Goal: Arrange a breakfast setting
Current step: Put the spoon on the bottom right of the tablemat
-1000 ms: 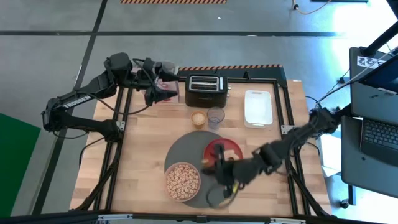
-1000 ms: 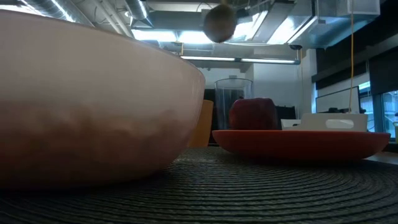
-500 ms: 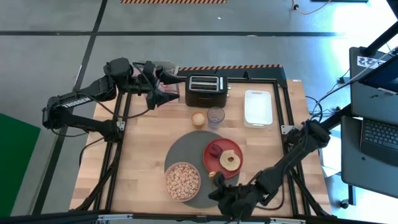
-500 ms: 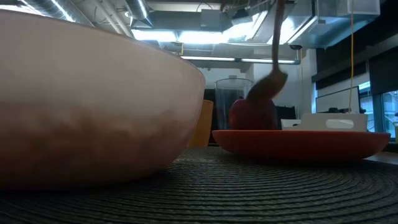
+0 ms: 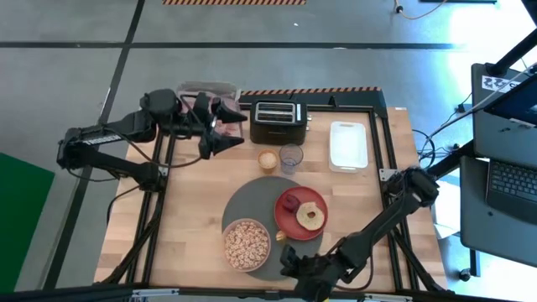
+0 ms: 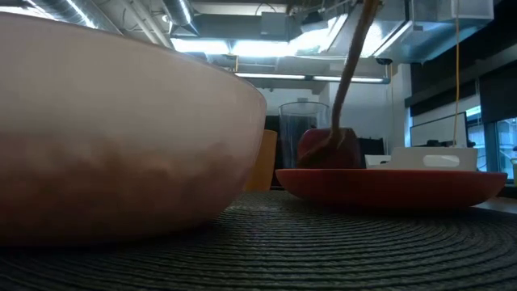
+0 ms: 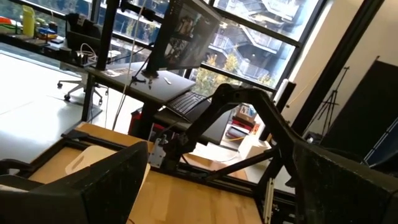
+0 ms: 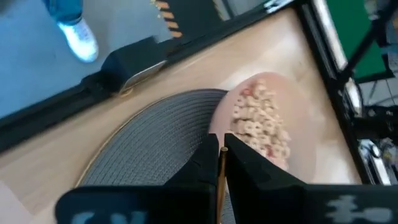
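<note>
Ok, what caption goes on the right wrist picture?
Right gripper shut on the golden spoon, above the grey mat beside the cereal bowl.

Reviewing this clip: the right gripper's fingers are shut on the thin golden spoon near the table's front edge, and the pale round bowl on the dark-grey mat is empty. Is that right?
Not quite: the pale round bowl is not empty; the high view shows it full of tan cereal. The rest holds: the right gripper's fingers are shut on the thin golden spoon near the table's front edge, and the bowl sits on the large round dark-grey mat.

Centre frame: grey mat (image 5: 252,206) carrying cereal bowl (image 5: 247,244) and red plate (image 5: 301,213). Right gripper (image 5: 295,262) at lower centre; left gripper (image 5: 225,131) at upper left.
</note>
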### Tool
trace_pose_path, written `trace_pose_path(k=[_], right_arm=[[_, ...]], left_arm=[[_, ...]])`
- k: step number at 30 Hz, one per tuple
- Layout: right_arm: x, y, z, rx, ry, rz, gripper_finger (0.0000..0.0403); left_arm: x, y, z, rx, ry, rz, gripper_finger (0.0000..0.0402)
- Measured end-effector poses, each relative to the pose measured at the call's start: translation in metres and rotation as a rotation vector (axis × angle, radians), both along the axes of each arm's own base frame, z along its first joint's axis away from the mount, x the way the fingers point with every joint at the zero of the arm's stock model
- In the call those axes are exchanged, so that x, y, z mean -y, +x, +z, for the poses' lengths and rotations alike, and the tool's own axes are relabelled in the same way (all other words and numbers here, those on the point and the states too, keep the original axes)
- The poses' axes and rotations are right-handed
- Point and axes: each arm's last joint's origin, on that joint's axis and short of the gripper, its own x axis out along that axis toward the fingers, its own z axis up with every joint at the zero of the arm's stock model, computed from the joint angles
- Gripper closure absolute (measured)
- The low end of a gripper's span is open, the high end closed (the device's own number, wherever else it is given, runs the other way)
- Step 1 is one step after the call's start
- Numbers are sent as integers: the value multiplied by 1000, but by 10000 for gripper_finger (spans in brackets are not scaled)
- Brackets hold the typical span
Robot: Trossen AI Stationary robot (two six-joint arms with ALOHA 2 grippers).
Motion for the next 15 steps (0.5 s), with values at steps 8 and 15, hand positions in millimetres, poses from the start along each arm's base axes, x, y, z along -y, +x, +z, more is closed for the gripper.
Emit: trace_pose_path(k=[8, 15], right_arm=[[-5, 7, -28, -45, -75, 47, 390], [-6, 18, -49, -49, -88, 30, 390]], left_arm=[[6, 1, 0, -1, 9, 0, 5], [6, 2, -1, -3, 7, 13, 5]])
